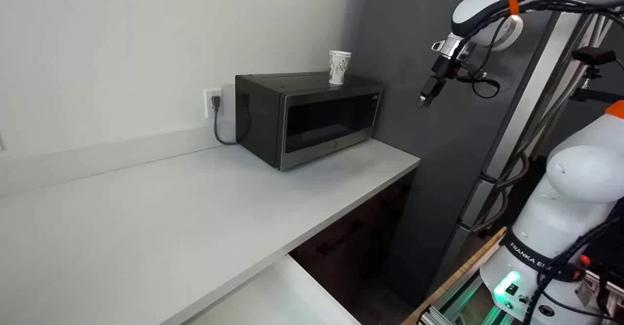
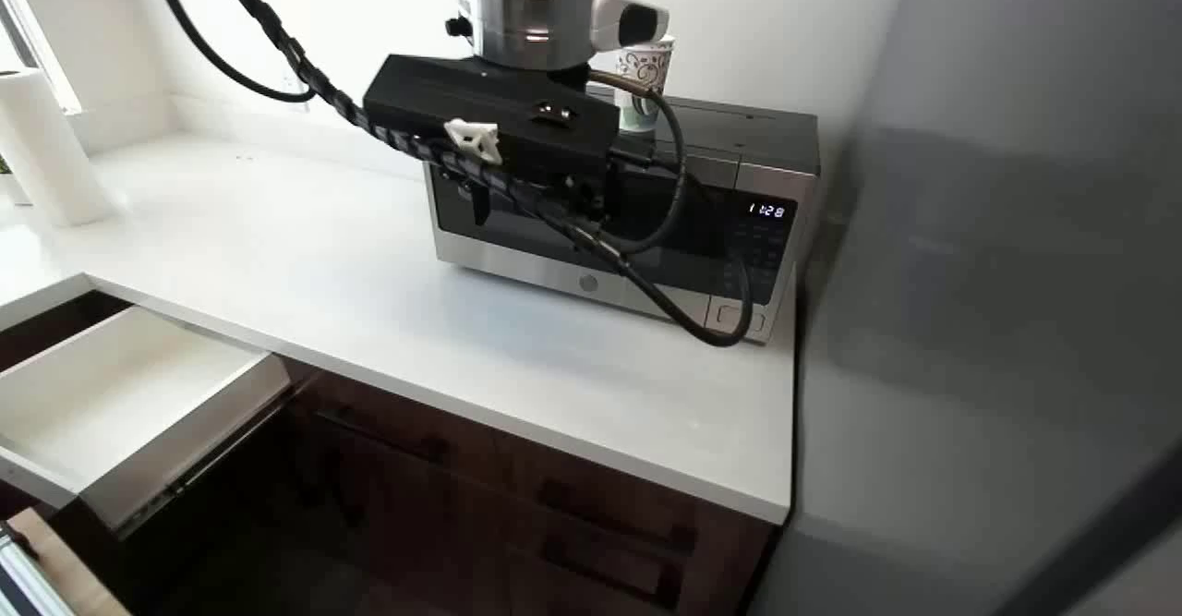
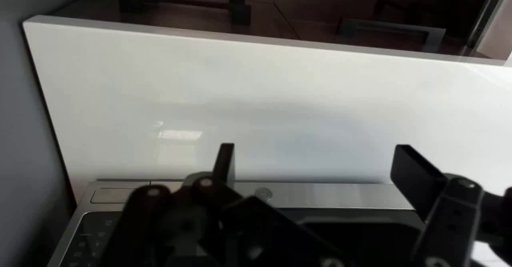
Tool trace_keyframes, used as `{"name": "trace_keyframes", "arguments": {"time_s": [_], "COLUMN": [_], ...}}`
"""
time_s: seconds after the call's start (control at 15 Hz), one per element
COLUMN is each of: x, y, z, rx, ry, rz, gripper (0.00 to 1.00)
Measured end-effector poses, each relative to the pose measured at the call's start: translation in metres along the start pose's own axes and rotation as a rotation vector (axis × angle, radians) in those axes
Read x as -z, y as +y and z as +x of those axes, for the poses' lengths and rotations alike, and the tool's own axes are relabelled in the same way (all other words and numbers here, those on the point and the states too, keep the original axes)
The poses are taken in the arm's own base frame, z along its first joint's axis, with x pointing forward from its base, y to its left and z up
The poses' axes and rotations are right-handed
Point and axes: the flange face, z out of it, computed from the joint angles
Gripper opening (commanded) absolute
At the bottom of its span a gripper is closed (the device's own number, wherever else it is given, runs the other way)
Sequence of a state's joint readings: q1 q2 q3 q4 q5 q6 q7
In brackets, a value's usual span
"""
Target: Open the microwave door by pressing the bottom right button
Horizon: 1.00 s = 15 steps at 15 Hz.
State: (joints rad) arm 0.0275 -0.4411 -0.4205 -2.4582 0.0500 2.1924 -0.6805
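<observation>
We find the microwave (image 1: 308, 118) mid-frame in an exterior view, set on the desk (image 1: 170, 218) front outward, likely so the button (image 3: 112, 195), lower left in the wrist view, is reachable for our end effector (image 3: 314, 161), which is spread wide, holding nothing.

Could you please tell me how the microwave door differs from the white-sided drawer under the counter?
The microwave door is shut, while the drawer is pulled open. The microwave door has a dark, glossy window; the drawer shows pale walls and a pale floor. The microwave door stands upright above the countertop, whereas the drawer lies level below it. Both look roughly rectangular.
</observation>
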Motion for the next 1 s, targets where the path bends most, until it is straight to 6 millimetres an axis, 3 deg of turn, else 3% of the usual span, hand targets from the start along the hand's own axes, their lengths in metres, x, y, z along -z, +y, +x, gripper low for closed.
{"name": "trace_keyframes", "arguments": {"time_s": [0.67, 0.87, 1.0], "x": [0.000, 0.001, -0.010], "y": [0.000, 0.008, 0.014], "z": [0.000, 0.004, 0.007], "rx": [0.000, -0.086, -0.177], "ry": [0.000, 0.090, 0.144], "rz": [0.000, 0.029, 0.073], "gripper": [1.00, 1.00, 1.00]}}
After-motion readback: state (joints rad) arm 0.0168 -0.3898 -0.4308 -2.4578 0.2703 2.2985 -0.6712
